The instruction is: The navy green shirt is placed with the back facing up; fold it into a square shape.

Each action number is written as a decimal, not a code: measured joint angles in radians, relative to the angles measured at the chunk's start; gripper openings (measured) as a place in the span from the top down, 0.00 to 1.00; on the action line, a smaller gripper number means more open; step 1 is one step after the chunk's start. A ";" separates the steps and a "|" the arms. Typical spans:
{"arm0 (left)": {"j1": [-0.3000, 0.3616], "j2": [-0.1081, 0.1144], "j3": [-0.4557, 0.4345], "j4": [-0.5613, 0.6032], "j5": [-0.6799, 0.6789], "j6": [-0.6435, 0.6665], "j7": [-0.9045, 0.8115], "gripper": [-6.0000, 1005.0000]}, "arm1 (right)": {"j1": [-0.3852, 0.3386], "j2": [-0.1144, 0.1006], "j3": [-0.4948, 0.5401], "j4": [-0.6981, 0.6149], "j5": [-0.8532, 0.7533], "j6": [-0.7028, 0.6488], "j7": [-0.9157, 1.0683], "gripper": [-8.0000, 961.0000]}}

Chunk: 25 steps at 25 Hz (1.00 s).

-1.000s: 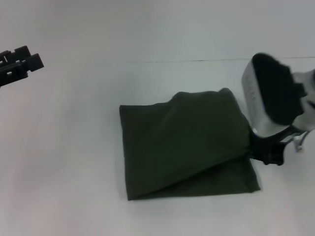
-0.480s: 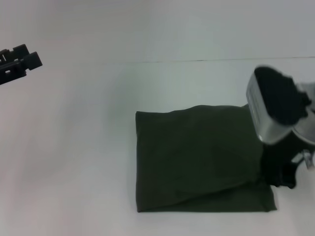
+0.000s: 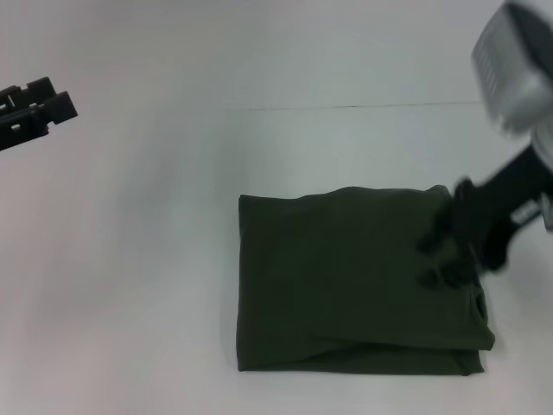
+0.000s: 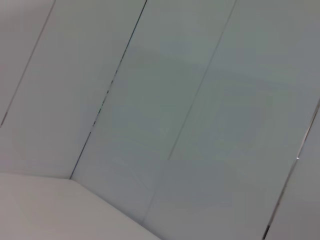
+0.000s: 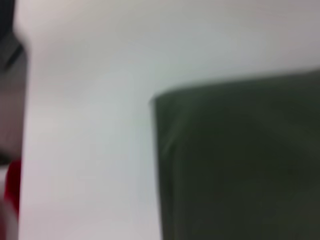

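The navy green shirt [image 3: 354, 281] lies folded into a rough square on the white table [image 3: 130, 285], plain side up, with a thin lower layer showing along its near edge. My right gripper [image 3: 429, 261] hovers over the shirt's right edge, open, its dark fingers slightly parted well above the cloth and holding nothing. The right wrist view shows a corner of the shirt [image 5: 240, 165] on the bare table. My left gripper [image 3: 36, 108] is parked high at the far left, away from the shirt. The left wrist view shows only wall panels.
A thin dark seam [image 3: 363, 106] runs across the back of the table. White table surface surrounds the shirt to the left and behind. A red and dark shape [image 5: 11, 190] sits at the edge of the right wrist view.
The right gripper dragged the shirt's upper layer rightward and flattened it, then let go and rose. The shirt now lies flat. The left arm stayed still.
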State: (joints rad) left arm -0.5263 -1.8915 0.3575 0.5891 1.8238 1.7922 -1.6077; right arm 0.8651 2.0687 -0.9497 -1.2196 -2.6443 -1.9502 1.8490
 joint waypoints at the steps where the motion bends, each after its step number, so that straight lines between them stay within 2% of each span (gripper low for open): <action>1: -0.001 -0.001 0.001 0.000 0.000 0.006 0.000 0.12 | 0.006 -0.004 0.050 0.010 0.026 0.012 0.000 0.68; 5: -0.010 -0.009 0.011 0.000 0.000 0.027 0.006 0.12 | 0.010 -0.020 0.145 0.096 0.103 0.107 0.015 0.57; 8: -0.016 -0.019 0.027 0.000 0.000 0.033 0.011 0.12 | -0.018 -0.018 0.171 0.169 0.123 0.227 0.022 0.32; 11: -0.022 -0.031 0.041 -0.001 0.004 0.034 0.014 0.12 | -0.062 -0.014 0.204 0.238 0.196 0.341 0.015 0.26; 14: -0.025 -0.043 0.072 -0.001 0.006 0.035 0.026 0.12 | -0.128 -0.012 0.228 0.298 0.337 0.422 -0.029 0.21; 17: -0.030 -0.053 0.107 0.000 0.005 0.034 0.041 0.12 | -0.188 -0.010 0.232 0.382 0.479 0.494 -0.136 0.21; 18: -0.032 -0.056 0.112 0.000 0.005 0.034 0.044 0.12 | -0.220 -0.001 0.234 0.429 0.536 0.540 -0.207 0.21; 22: -0.037 -0.062 0.122 -0.002 0.008 0.035 0.052 0.12 | -0.260 0.011 0.255 0.472 0.580 0.585 -0.292 0.21; 25: -0.037 -0.064 0.140 -0.002 0.008 0.028 0.061 0.12 | -0.291 0.008 0.274 0.519 0.594 0.622 -0.341 0.21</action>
State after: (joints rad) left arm -0.5636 -1.9550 0.4980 0.5875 1.8318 1.8200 -1.5470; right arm 0.5744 2.0769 -0.6758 -0.7005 -2.0504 -1.3286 1.5078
